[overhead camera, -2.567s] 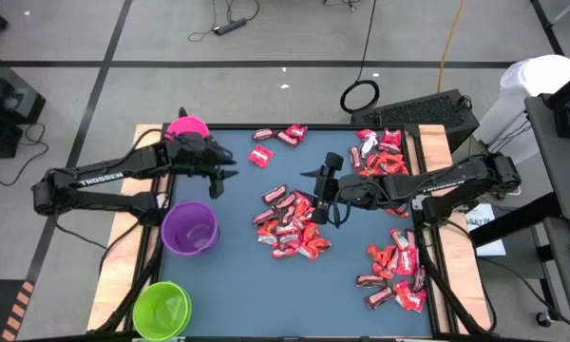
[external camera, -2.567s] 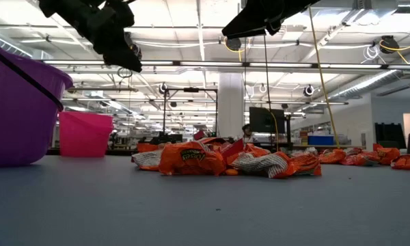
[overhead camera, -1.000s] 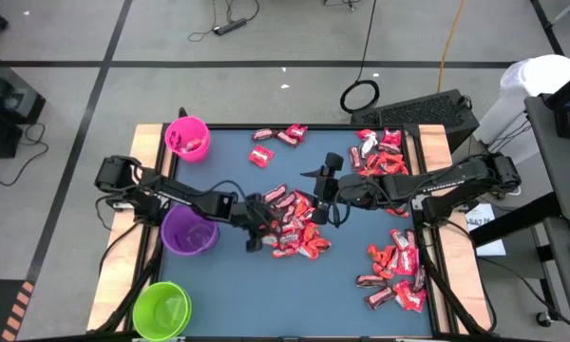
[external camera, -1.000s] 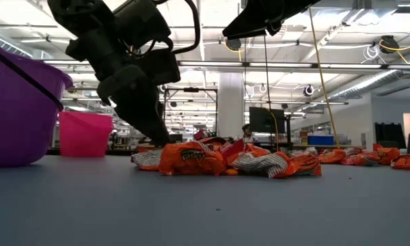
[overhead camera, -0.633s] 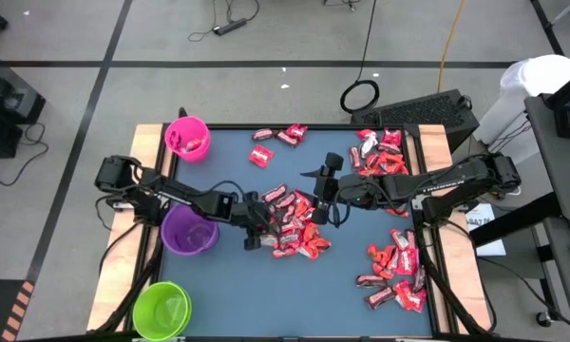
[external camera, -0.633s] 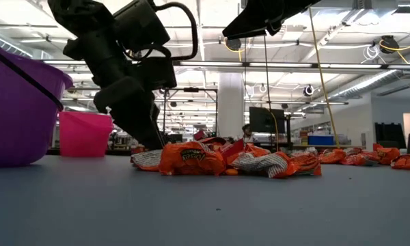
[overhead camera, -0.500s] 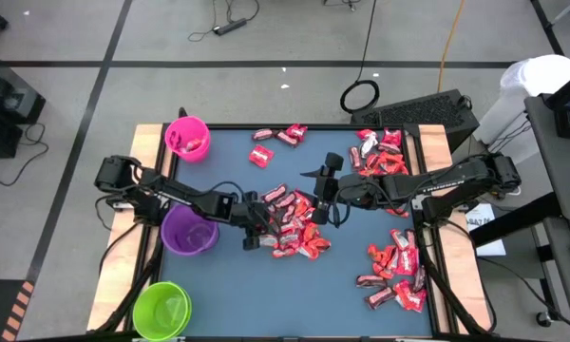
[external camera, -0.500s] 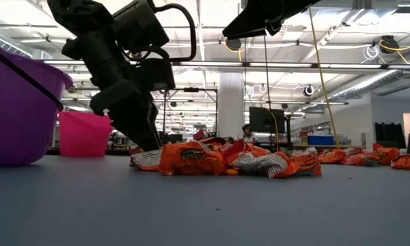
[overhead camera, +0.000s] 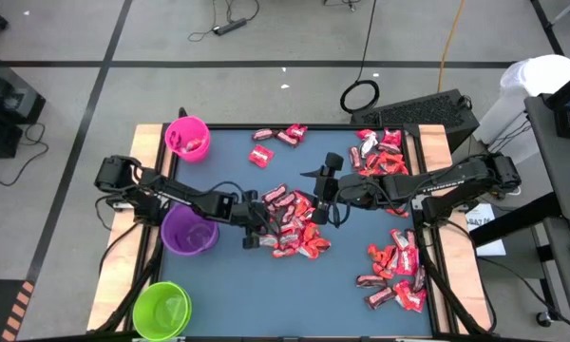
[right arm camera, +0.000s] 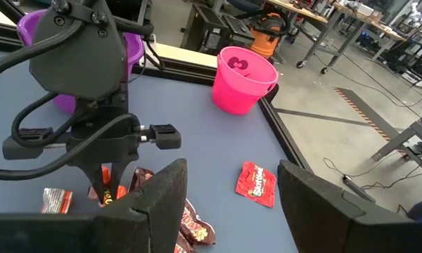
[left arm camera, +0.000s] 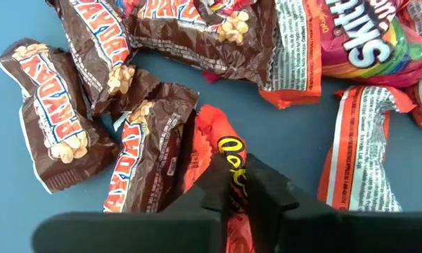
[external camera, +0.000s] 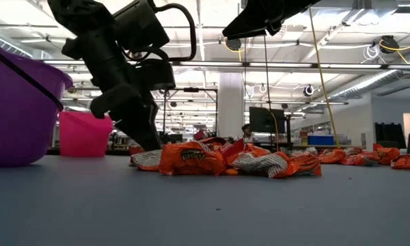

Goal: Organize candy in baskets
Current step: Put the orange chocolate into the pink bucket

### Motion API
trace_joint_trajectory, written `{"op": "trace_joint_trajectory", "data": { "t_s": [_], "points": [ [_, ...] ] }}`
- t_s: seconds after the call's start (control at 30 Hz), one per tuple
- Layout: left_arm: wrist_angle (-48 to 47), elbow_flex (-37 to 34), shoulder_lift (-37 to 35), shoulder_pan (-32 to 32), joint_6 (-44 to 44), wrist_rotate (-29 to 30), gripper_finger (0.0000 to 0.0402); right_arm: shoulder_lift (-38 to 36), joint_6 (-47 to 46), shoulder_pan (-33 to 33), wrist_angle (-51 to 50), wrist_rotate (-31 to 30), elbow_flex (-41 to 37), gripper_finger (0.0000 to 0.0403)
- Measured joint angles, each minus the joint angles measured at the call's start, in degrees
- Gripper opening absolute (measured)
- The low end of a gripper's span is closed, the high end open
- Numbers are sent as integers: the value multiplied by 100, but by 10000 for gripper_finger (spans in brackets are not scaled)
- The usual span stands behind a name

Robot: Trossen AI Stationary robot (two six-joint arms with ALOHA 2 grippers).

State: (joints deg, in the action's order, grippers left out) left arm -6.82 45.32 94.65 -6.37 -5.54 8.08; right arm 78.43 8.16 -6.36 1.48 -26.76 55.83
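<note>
Candy [overhead camera: 290,223]: main heap mid-table, smaller groups along far edge and right side of blue table [overhead camera: 228,285]. Pink basket [overhead camera: 187,138] at far left corner, red piece inside; purple basket [overhead camera: 189,229] and green basket [overhead camera: 161,309] on left edge, contents hard to make out. Left gripper [left arm camera: 238,188] down at heap's left edge, fingers pinched on orange-wrapped candy [left arm camera: 228,158]; wrapper's lower part hidden. Right gripper [overhead camera: 328,201] above heap, fingers spread, empty. Low view: open workshop hall beyond table.
</note>
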Motion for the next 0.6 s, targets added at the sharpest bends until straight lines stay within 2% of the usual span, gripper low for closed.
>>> {"op": "trace_joint_trajectory", "data": {
  "t_s": [0.37, 0.6],
  "points": [
    [-537, 195, -672, -9, 46, 11, 33, 0, 0, 1, 1, 1, 0, 210],
    [-1161, 195, -1626, -9, 50, 585, 33, 0, 0, -1, 2, 2, 0, 210]
  ]
}}
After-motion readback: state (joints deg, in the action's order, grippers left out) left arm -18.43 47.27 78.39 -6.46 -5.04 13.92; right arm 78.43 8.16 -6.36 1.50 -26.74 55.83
